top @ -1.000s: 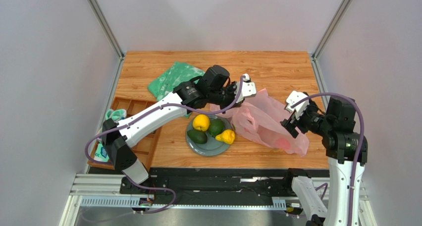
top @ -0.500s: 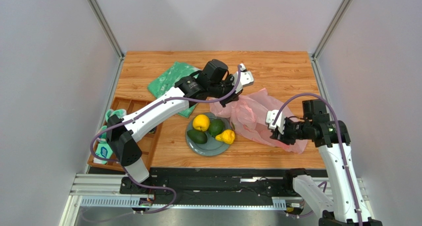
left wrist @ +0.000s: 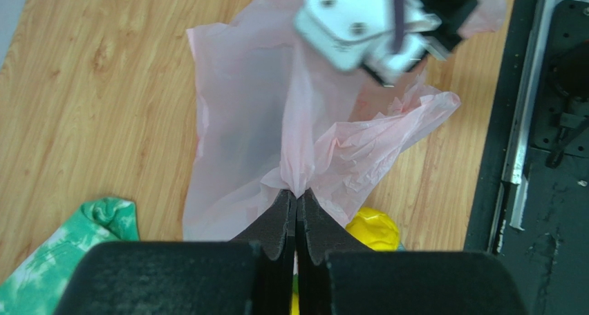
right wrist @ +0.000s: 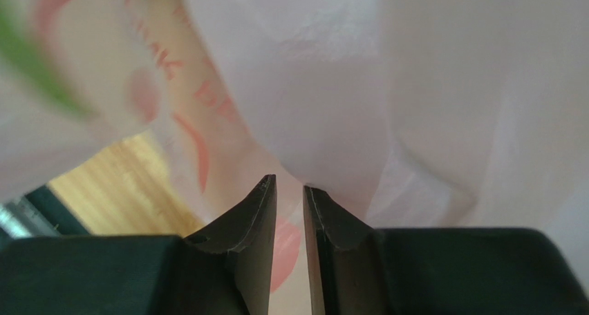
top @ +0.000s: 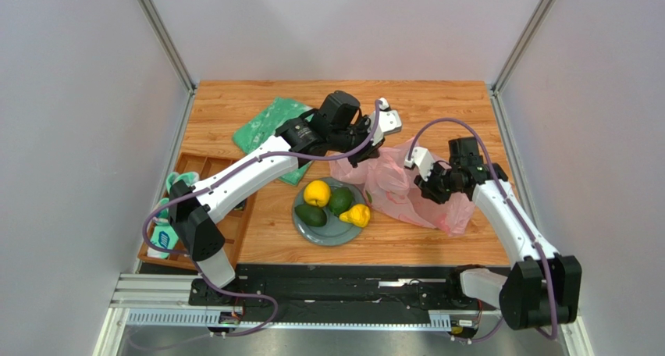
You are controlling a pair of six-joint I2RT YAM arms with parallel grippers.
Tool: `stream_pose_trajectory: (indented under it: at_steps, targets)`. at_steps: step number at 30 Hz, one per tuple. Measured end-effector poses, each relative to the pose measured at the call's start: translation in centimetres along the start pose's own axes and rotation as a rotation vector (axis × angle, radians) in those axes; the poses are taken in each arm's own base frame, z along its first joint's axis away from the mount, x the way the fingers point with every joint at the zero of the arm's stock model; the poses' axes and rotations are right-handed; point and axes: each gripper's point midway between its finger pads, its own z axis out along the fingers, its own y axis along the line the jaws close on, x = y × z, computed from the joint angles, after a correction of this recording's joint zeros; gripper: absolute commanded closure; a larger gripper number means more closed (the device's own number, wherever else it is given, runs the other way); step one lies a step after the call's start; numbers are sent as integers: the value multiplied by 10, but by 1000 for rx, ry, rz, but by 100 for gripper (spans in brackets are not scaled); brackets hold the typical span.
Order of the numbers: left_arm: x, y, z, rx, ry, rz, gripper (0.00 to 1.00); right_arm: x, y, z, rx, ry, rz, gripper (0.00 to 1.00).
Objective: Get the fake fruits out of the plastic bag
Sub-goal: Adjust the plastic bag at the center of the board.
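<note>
The wooden table [top: 437,110] carries everything, and bare boards show between the far edge and the things at mid-table, with a narrower bare strip along the near edge. The thin translucent pink plastic bag [top: 394,186] lies right of centre. It is crumpled and slack, with peach-coloured print showing through the film. Its left top is gathered into a peak and lifted off the wood, while its right end sags toward the near edge, short of the table's right side. From the left wrist the bag [left wrist: 242,121] fans out from that pinch in pale wrinkled folds. From the right wrist the bag [right wrist: 415,87] fills nearly the whole view. A flat green patterned bag [top: 269,126] lies left of centre, close to the pink one. A wooden compartment tray [top: 204,165] sits along the left edge, partly under the left arm. A round grey plate [top: 332,229] sits just left of the pink bag, near it. On the plate sit a round yellow-orange citrus [top: 317,193], two dark green avocado-like fruits [top: 311,215] [top: 339,201] and a small yellow lumpy fruit [top: 357,215], packed together. The left end effector [left wrist: 297,197] is clamped tight on the bag's gathered film. The right end effector [right wrist: 289,184] is pressed into the bag's right half with only a thin slit between its fingers. Whether it pinches film cannot be told.
</note>
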Motion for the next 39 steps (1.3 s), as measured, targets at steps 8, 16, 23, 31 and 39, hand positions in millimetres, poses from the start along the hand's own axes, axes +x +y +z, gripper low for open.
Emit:
stream_pose_trajectory:
  at_steps: [8, 16, 23, 31, 39]
  targets:
    - [0, -17, 0, 91, -8, -14, 100, -13, -49, 41, 80, -24, 98, 45]
    - [-12, -16, 10, 132, -27, -17, 100, -35, -91, 68, 145, -82, 150, 29]
    - [-7, -18, 23, 189, -15, -42, 100, -39, -122, 100, 152, -59, 233, 19]
    - [-2, -31, 25, 259, -4, -66, 100, -57, -152, 129, 130, -82, 295, 16]
    - [-3, -37, 28, 265, 2, -45, 100, -61, -172, 135, 137, -97, 354, 18]
